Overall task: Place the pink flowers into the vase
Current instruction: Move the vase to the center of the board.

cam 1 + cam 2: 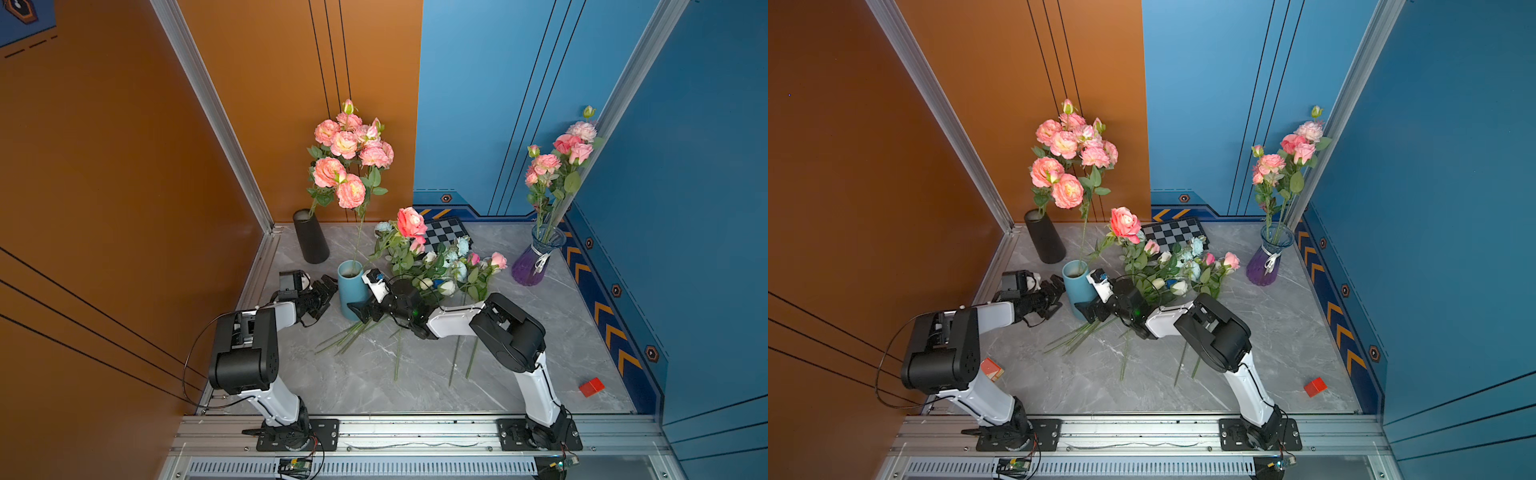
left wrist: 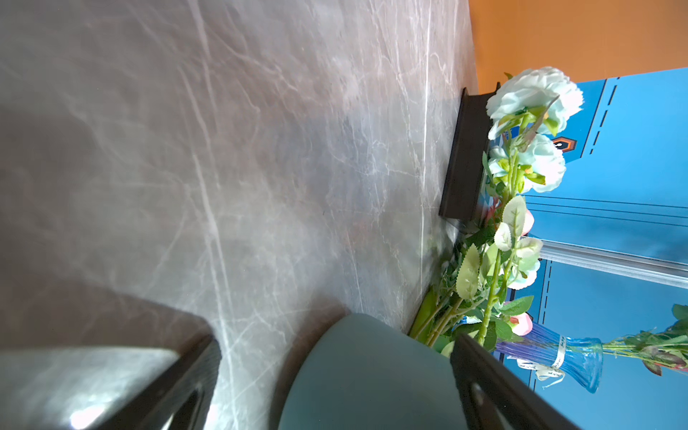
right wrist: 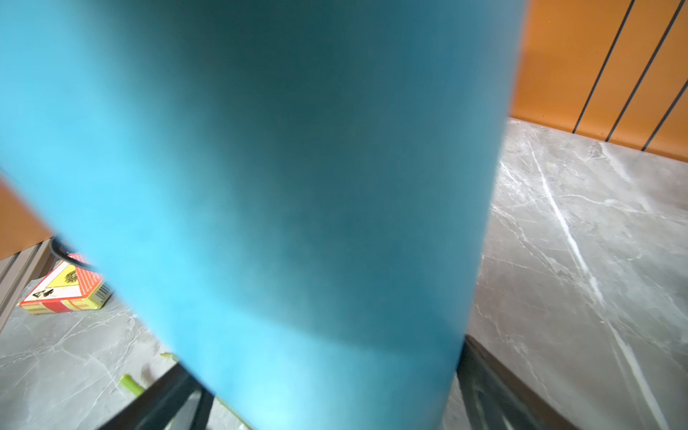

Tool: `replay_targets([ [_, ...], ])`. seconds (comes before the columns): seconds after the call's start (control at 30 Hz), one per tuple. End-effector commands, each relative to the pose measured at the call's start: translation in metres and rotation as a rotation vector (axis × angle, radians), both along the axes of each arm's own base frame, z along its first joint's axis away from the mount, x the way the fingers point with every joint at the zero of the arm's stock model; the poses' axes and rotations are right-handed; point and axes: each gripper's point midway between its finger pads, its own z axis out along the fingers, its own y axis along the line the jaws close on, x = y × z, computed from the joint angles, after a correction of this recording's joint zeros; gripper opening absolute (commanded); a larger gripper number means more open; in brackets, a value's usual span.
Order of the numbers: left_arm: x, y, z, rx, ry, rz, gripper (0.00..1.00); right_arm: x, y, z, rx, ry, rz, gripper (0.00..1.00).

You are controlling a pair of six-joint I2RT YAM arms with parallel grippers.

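The light blue cylinder vase (image 1: pixel 352 289) (image 1: pixel 1077 286) stands upright left of centre with a long stem of pink flowers (image 1: pixel 351 166) rising from it. More pink flowers (image 1: pixel 410 222) lie in a mixed pile to its right, one rose raised. My left gripper (image 1: pixel 330 291) (image 2: pixel 335 372) is open at the vase's left side, with the vase base (image 2: pixel 372 372) partly between its jaws and a gap on one side. My right gripper (image 1: pixel 360 307) (image 3: pixel 327 391) reaches in from the right. It is open wide, and the vase (image 3: pixel 298 186) fills the space between its fingers.
A black vase (image 1: pixel 311 237) with pink blooms stands at the back left. A purple glass vase (image 1: pixel 536 257) with pink flowers stands at the back right. A checkerboard (image 1: pixel 446 232) lies behind the pile, and green stems (image 1: pixel 353 336) fan forward. A red block (image 1: pixel 591 386) is front right, a card box (image 1: pixel 991 369) front left.
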Motion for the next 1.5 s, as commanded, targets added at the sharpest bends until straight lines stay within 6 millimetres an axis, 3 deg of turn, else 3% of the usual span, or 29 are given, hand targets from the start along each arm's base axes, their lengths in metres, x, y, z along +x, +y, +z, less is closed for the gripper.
replay_targets([
  [0.0,-0.052,-0.031,-0.045,-0.008,0.211,-0.107,0.99,-0.052,0.022,-0.003,-0.007,0.035,0.166,0.98],
  [0.2,-0.054,-0.030,-0.044,-0.004,0.207,-0.103,0.98,-0.051,0.017,-0.001,-0.002,0.016,0.146,0.98],
  [0.57,-0.062,-0.023,-0.042,-0.002,0.228,-0.079,0.99,-0.056,0.006,-0.014,-0.007,0.007,0.122,0.99],
  [0.97,-0.070,0.022,-0.028,0.037,0.251,0.025,0.98,-0.058,0.002,-0.016,-0.008,-0.015,0.107,1.00],
  [1.47,-0.072,0.031,-0.033,0.037,0.262,0.032,0.99,-0.061,-0.001,-0.022,-0.020,-0.031,0.099,1.00],
])
